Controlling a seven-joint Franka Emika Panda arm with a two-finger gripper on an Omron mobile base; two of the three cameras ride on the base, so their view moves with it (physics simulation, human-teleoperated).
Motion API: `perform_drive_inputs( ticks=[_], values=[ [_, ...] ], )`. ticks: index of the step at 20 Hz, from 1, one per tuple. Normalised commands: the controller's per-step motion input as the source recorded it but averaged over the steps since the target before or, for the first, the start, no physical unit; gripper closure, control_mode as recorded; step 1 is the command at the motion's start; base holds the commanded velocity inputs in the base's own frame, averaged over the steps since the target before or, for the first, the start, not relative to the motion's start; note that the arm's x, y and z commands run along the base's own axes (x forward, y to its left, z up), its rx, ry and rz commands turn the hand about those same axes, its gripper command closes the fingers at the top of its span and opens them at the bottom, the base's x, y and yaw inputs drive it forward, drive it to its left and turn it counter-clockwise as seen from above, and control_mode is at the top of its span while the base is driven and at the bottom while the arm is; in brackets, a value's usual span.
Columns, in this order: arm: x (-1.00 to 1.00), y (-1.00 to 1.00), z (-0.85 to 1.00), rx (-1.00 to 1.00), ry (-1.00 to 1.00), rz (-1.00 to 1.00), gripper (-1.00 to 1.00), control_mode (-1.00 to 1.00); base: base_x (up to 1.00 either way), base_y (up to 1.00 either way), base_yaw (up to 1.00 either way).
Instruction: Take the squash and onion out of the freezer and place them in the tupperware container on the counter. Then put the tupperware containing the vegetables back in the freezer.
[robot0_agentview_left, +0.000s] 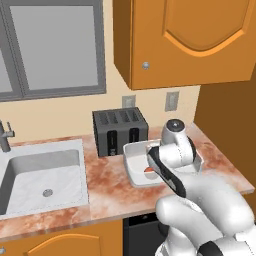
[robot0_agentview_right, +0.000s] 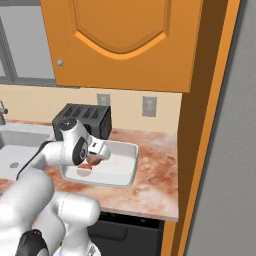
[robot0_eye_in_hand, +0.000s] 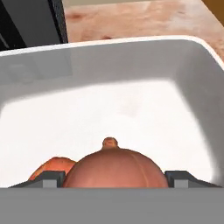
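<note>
while the gripper (robot0_eye_in_hand: 116, 177) hangs over the tub (robot0_eye_in_hand: 192, 87), its wide-set fingers flank the onion (robot0_eye_in_hand: 114, 168); squash (robot0_eye_in_hand: 51, 167) beside.

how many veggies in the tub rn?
2, both in the tub: a brown one between the gripper tips, an orange one beside it. More may be hidden.

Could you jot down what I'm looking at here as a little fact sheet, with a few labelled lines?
Place: kitchen counter beside a grey sink
Container: white tupperware container in front of a black toaster
Contents: a brown rounded vegetable with a small stem, and an orange one beside it
Gripper: over the container, fingertips either side of the brown vegetable, jaws wide
Held or just released: cannot tell
</note>
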Motion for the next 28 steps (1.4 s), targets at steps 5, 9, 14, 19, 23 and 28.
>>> perform_drive_inputs(
  ticks=[5,9,14,19,23,28],
  values=[
    [0.86,-0.01,-0.39,0.02,0.15,0.00,1.00,-1.00,0.00,0.00,0.00],
    [0.69,0.00,-0.37,0.00,0.11,0.00,-1.00,-1.00,0.00,0.00,0.00],
    [0.09,-0.04,-0.09,0.00,0.03,0.00,-1.00,-1.00,0.00,0.00,0.00],
    [-0.32,-0.07,0.34,0.00,0.00,-0.01,-1.00,-1.00,0.00,0.00,0.00],
    [-0.13,0.00,0.58,0.00,0.00,-0.03,-1.00,-1.00,0.00,0.00,0.00],
    [-0.19,-0.13,0.67,0.00,0.00,-0.01,-1.00,-1.00,0.00,0.00,0.00]
  ],
)
